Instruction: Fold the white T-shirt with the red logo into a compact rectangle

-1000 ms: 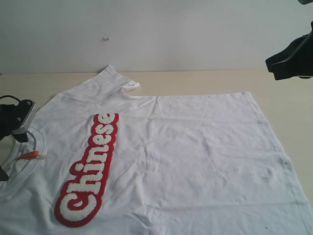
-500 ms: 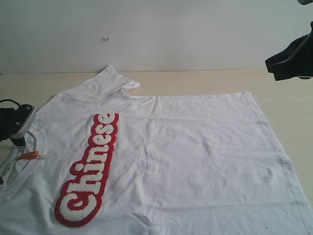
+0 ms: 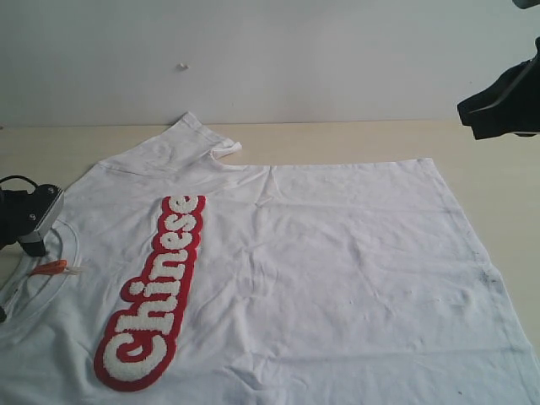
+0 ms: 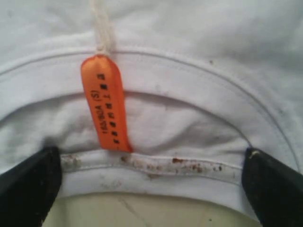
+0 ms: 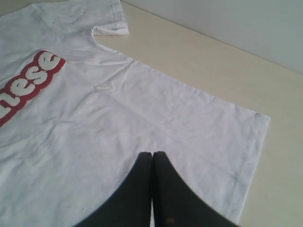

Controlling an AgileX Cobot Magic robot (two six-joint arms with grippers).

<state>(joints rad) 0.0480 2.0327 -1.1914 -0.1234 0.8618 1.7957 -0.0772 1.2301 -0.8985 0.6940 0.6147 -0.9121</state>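
The white T-shirt (image 3: 337,270) lies spread flat, chest up, covering most of the table. Its red logo (image 3: 152,291) with fuzzy white "Chinese" letters runs down the left part; the logo's (image 5: 29,79) end also shows in the right wrist view. My left gripper (image 3: 25,221) sits low at the neck opening, open, its fingers (image 4: 28,187) wide apart on either side of the stained ribbed collar (image 4: 156,165). The orange neck tag (image 4: 105,101) lies just beyond them. My right gripper (image 5: 152,157) is shut on nothing and hangs high over the hem side of the shirt (image 5: 142,109).
Bare beige tabletop (image 3: 337,139) runs behind the shirt up to a white wall. One sleeve (image 3: 190,139) lies slightly rumpled at the back left. The shirt's hem (image 3: 468,228) ends near the table's right side. The right arm (image 3: 502,105) hovers at the upper right.
My left gripper has sunk a little lower towards the collar and shifted slightly. The right arm and the shirt have not moved.
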